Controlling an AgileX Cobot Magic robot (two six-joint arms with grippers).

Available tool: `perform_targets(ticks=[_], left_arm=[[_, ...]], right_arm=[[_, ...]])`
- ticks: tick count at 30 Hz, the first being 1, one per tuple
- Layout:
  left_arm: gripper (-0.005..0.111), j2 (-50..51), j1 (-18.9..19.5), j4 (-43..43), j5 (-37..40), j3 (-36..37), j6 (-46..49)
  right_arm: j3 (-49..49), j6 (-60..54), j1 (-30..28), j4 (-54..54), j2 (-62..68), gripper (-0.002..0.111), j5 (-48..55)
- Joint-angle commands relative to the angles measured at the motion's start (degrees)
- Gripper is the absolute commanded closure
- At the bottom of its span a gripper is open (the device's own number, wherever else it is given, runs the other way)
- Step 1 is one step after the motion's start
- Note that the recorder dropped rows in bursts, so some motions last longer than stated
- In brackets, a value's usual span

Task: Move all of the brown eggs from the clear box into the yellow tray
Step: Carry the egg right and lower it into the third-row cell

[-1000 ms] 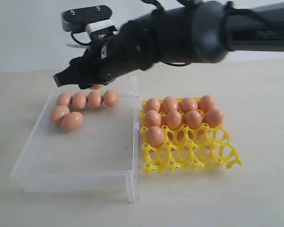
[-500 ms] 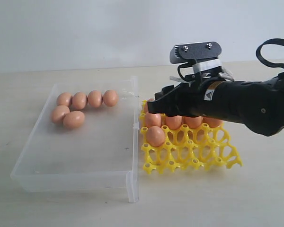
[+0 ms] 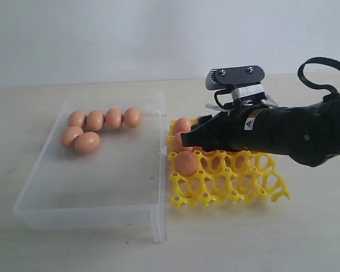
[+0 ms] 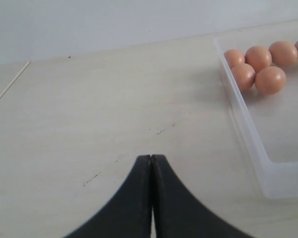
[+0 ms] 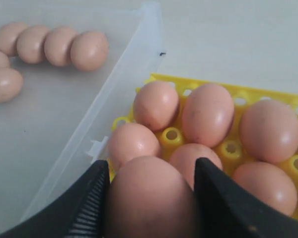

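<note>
Looks like a robotics lab or test room. Shows a plain, pale wood-grain bench (image 3: 306,238) meeting a bare white wall (image 3: 102,34) along its far edge. Carries a black robot arm (image 3: 306,136) with a grey camera mount (image 3: 235,75), a small label (image 3: 250,125) and a looped cable (image 3: 323,61), reaching in from the right edge over a spare set: clear box (image 3: 102,181), yellow tray (image 3: 238,184), brown eggs (image 3: 95,120).
</note>
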Motion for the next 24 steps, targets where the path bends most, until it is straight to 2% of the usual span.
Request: perform_targets(ticks=[1, 24], left_arm=[[0.107, 0.04, -0.34, -0.14, -0.52, -0.23, -0.29], [0.107, 0.04, -0.34, -0.14, -0.52, -0.23, -0.29]], right_arm=[[0.1, 0.15, -0.38, -0.17, 2.13, 0.108, -1.45], [0.1, 0.0, -0.38, -0.17, 7.84, 0.108, -4.08]])
